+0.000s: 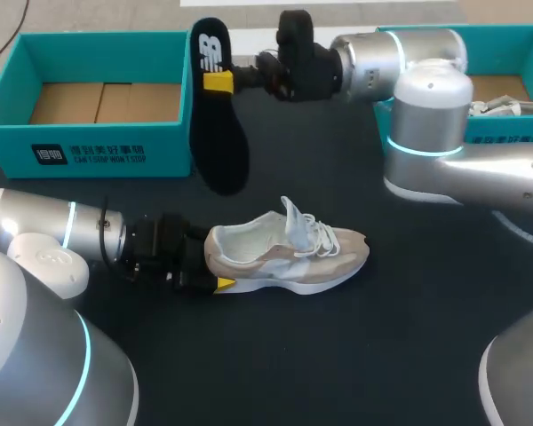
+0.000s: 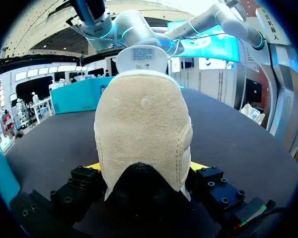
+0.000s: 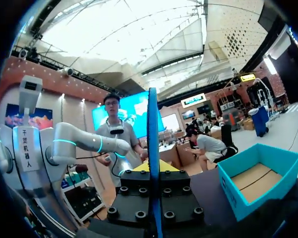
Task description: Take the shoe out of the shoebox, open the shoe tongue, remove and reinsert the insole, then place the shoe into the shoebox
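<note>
Over the black table [image 1: 338,355] first, then far left to the teal shoebox [image 1: 89,146]: open on top, brown cardboard floor on show, parked aside until wanted for the return. Second teal box [image 1: 511,129] at far right, half hidden behind the right arm, something pale inside. Centre stage on the near side, the shoe [image 1: 289,253]: upright on its sole, toe to the right, heel to the left, tongue pulled up and laces slack, mouth wide for the insole job. Pinned at the heel by the left gripper [image 1: 209,264], one finger on either side of the beige heel, clamped on it in the wrist view. A vice, by the look of it, to stop any sliding during refitting. Up at the far side, just right of the shoebox, the black insole [image 1: 219,133]: out of the shoe, lifted off the table, hanging long-ways, lower end near the heel opening but apart from it. Pinched near its upper end by the right gripper [image 1: 220,81], fingers closed on both faces, insole edge-on between them in the right wrist view. Removal done, by the lie of things; reinsertion next, calling for a tilt down toward that open mouth.
</note>
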`<state>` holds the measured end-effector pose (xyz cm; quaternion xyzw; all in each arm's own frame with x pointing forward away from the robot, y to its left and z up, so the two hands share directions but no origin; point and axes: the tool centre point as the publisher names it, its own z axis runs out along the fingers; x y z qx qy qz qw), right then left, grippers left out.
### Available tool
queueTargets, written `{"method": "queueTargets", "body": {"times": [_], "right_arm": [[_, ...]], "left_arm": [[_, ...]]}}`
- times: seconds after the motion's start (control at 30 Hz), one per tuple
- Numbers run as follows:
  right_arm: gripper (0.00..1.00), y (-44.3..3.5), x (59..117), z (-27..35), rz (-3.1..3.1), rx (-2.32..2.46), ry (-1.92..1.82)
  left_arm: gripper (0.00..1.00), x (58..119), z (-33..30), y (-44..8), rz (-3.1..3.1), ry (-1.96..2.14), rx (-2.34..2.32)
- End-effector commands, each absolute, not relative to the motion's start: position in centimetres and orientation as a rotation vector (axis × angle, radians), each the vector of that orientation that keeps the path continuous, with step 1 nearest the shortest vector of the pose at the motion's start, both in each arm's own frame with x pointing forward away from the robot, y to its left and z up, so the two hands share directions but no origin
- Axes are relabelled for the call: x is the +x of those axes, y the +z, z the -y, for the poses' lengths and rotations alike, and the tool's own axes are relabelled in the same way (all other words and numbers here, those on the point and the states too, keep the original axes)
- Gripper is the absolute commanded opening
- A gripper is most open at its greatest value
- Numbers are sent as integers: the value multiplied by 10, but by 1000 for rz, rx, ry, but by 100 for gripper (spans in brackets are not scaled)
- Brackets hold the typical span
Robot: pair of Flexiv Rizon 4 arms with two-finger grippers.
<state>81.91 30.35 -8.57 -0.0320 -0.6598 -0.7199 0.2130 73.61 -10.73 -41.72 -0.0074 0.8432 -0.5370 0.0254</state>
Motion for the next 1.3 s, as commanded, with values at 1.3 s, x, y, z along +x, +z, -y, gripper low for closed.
{"method": "queueTargets", "body": {"times": [1.3], "right_arm": [[0, -10, 691, -173, 1799, -831, -1679]], "left_arm": [[0, 736, 108, -418, -2607, -1660, -22]]}}
